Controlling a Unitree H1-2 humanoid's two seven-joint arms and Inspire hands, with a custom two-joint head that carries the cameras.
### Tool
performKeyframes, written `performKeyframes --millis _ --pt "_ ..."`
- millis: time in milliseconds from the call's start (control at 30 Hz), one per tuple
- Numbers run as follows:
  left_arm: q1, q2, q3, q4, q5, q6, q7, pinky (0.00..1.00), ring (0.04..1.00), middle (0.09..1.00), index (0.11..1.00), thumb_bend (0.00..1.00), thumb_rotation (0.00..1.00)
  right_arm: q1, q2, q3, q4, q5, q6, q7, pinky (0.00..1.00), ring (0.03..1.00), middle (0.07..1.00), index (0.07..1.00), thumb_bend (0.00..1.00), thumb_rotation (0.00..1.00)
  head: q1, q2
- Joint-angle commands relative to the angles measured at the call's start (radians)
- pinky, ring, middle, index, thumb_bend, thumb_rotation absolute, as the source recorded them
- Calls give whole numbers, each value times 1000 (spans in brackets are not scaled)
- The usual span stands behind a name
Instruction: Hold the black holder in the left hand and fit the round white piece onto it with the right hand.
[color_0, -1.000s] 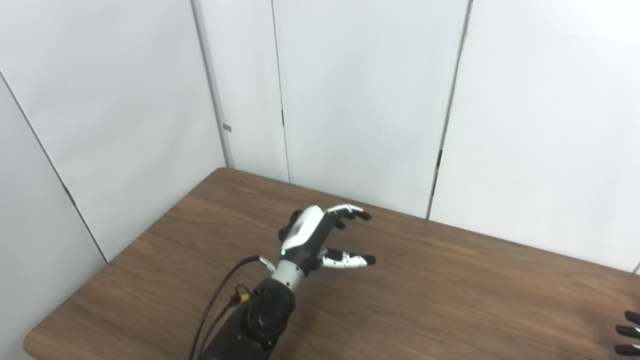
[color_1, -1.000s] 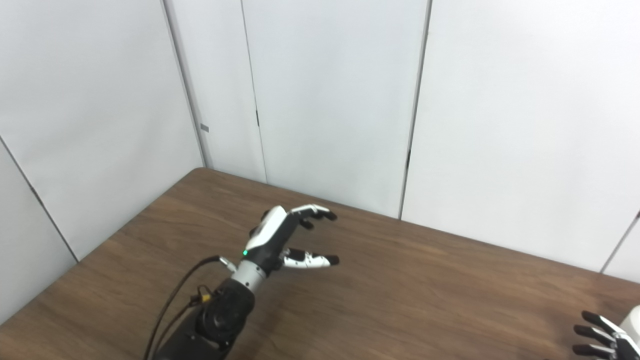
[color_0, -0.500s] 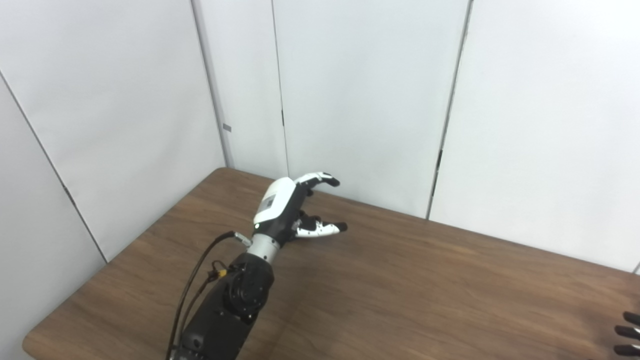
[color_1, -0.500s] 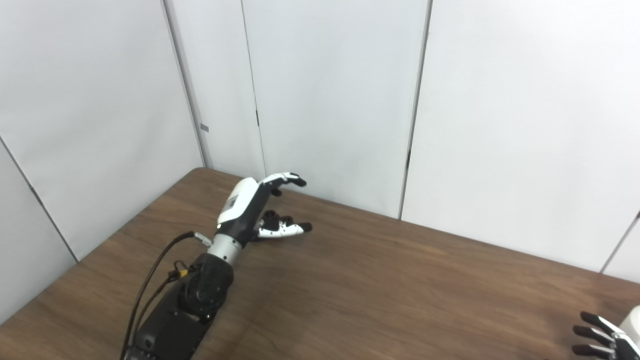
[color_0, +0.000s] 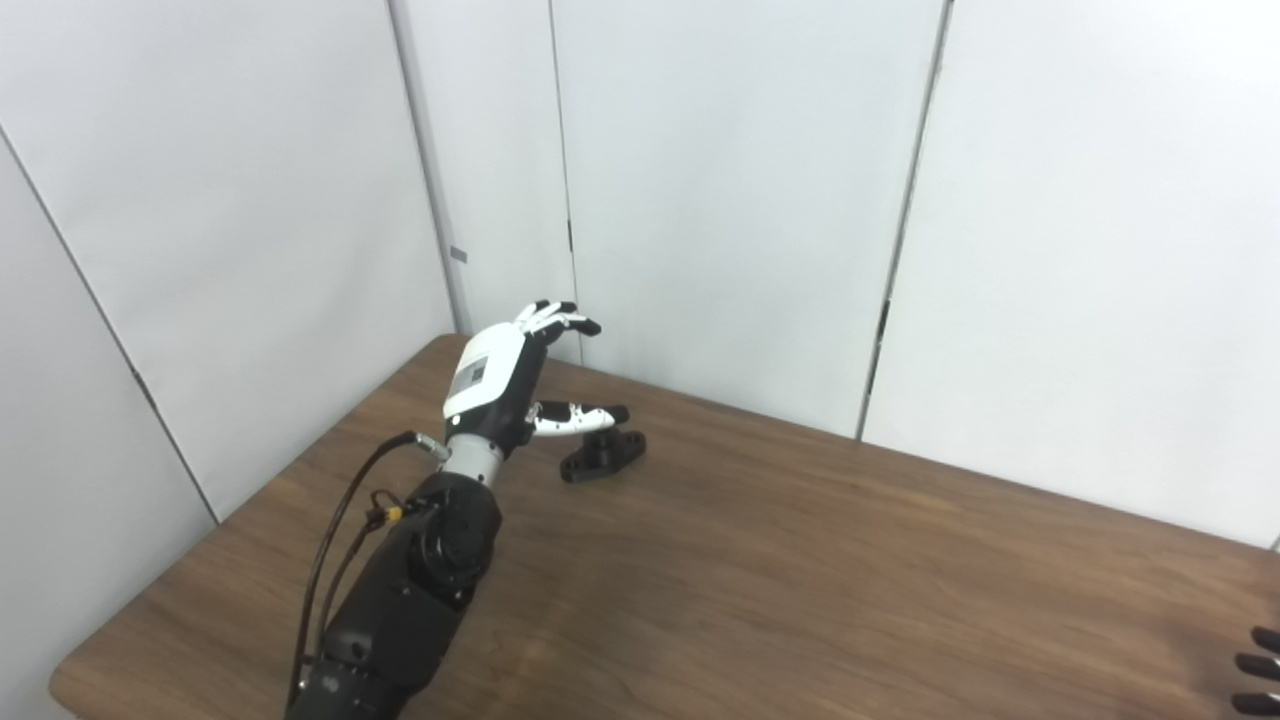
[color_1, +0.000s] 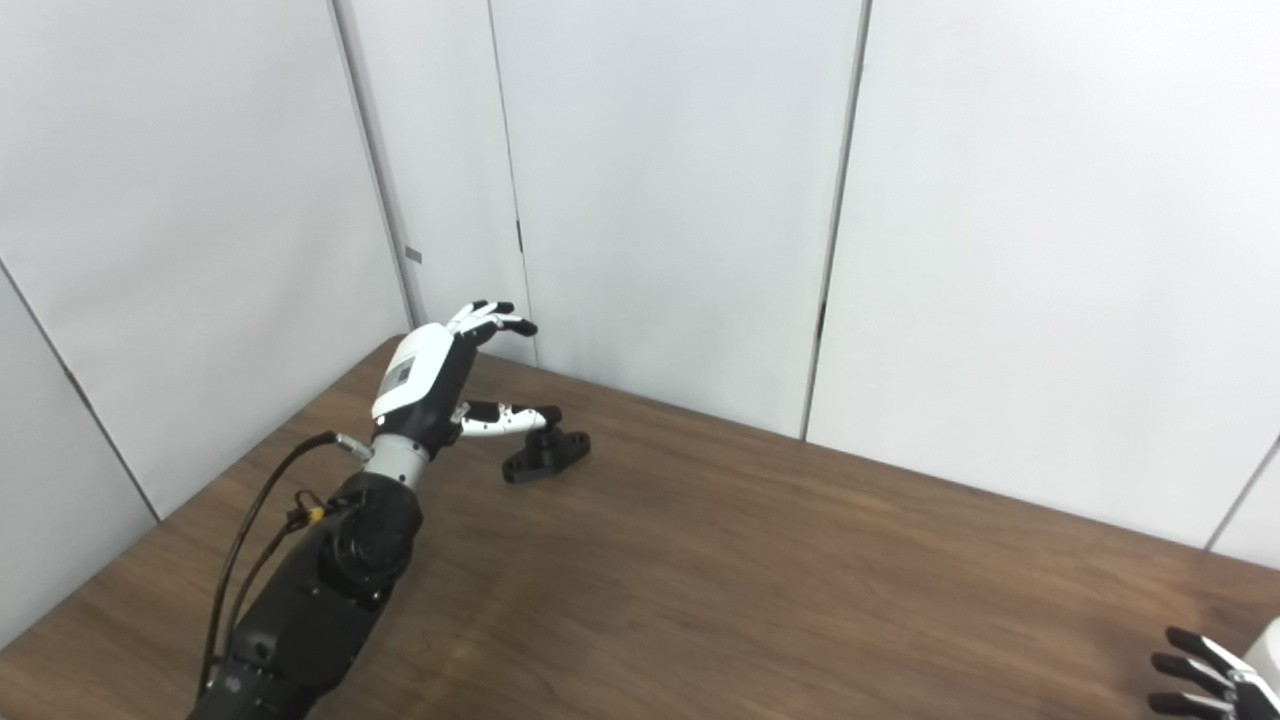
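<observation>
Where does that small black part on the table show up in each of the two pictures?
Left eye view: the black holder lies on the table's far left part, just right of the left hand, below its thumb.
Right eye view: the same holder sits further left in the picture, again just below the thumb.
Shared landmark: the table's far corner, where the white wall panels meet.

Table (color_0: 800, 600): dark brown, streaked wood grain.
Holder (color_0: 603, 455): plain black throughout.
Left hand (color_0: 500, 385): white back shell, black palm, white fingers (color_0: 555, 318) tipped black, silver wrist.
Left arm (color_0: 410, 600): black, with black cable.
Right hand (color_1: 1215, 675): black fingertips, white shell.
Wall panels (color_0: 730, 180): plain pale grey-white, dark seams.
</observation>
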Motion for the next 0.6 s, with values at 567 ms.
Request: performKeyframes --millis 567 --pt "-53 131 -79 -4 85 204 -118 975 1000 998 704 1000 455 -32 -24 -25 -41 4 -1 11 484 596 702 764 508 96 7 19"
